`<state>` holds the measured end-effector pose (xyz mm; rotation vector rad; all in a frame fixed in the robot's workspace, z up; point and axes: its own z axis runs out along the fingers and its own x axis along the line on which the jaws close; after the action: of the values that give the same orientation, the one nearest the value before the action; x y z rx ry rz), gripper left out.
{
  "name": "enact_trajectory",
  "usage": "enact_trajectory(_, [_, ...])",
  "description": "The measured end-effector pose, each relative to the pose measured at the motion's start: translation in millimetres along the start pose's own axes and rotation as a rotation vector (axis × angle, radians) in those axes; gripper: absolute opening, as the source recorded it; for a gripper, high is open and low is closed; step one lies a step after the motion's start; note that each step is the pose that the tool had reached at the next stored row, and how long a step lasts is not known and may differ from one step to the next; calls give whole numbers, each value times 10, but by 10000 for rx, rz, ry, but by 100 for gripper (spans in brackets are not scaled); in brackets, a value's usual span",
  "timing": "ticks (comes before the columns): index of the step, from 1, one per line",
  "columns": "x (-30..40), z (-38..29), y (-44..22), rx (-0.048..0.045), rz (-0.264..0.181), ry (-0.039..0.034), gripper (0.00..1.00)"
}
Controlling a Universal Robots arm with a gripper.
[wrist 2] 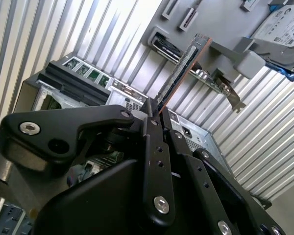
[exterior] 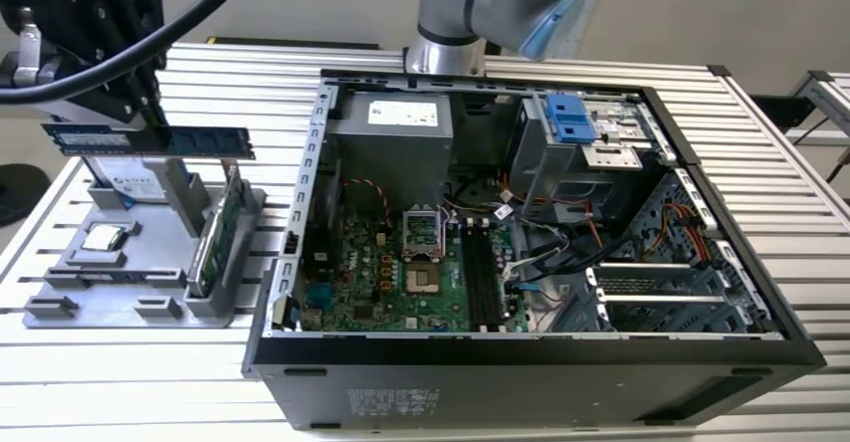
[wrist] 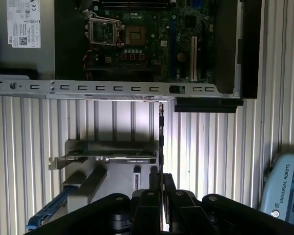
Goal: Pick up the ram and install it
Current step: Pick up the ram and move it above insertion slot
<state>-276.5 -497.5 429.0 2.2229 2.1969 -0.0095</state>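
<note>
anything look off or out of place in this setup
Nothing looks damaged, spilled or askew. The one part away from its seat is the ram, clamped edge-on in the claw over the grey parts holder, beside the open computer case rather than in it.

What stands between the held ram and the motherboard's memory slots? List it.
The end effector grips the ram over the grey parts fixture, outside the computer case. The case's side wall lies between the ram and the memory slots. Nothing visible covers the slots themselves; cables lie just beside them.
</note>
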Motion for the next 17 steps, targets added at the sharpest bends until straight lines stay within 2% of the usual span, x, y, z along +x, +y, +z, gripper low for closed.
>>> enact_trajectory(17, [5,56,274,0,-1,-19,0])
